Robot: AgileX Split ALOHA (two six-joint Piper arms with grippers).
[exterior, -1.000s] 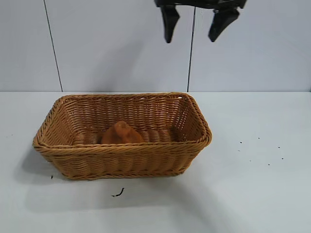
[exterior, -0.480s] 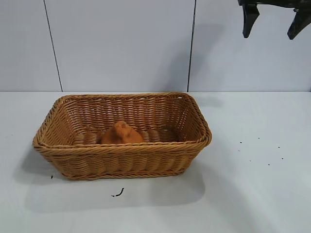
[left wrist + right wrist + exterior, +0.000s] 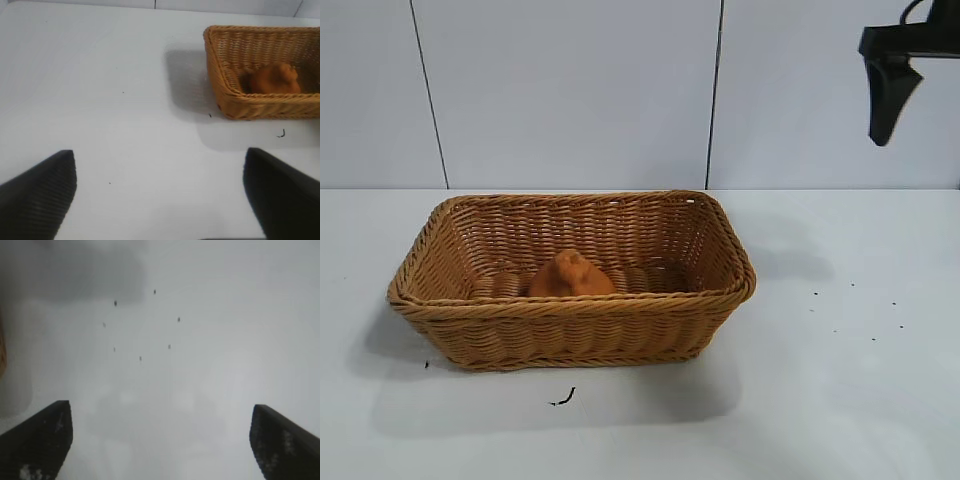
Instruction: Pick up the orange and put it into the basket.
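Change since earlier: right tool has travelled from above the basket's far side out to the upper right edge of the exterior view, and has dropped a little there; orange and basket have not shifted.
Right tool: high over the bare counter, well to the right of the basket; the right wrist view shows its two fingers spread wide with nothing between them, only counter and a few dark specks below.
Left tool: off the exterior view; its own wrist view shows the fingers wide apart and empty, hanging over the counter well clear of the basket, apparently parked.
Orange: lying on the basket floor, near the front wall and about midway between the left and right ends, knob upward; also seen inside the basket from the left wrist view.
Basket: upright on the counter, rim intact, nothing else visible in it.
Progress: by the look of things the task's main work is done, since the fruit sits inside and no tool touches it; what seems left is only for the right arm to finish retreating.
Surface: pale, smooth counter with soft shadows beside the basket, scattered dark specks to the right and a small dark curl in front of the basket.
Room: plain light wall panels with thin vertical seams behind the counter.
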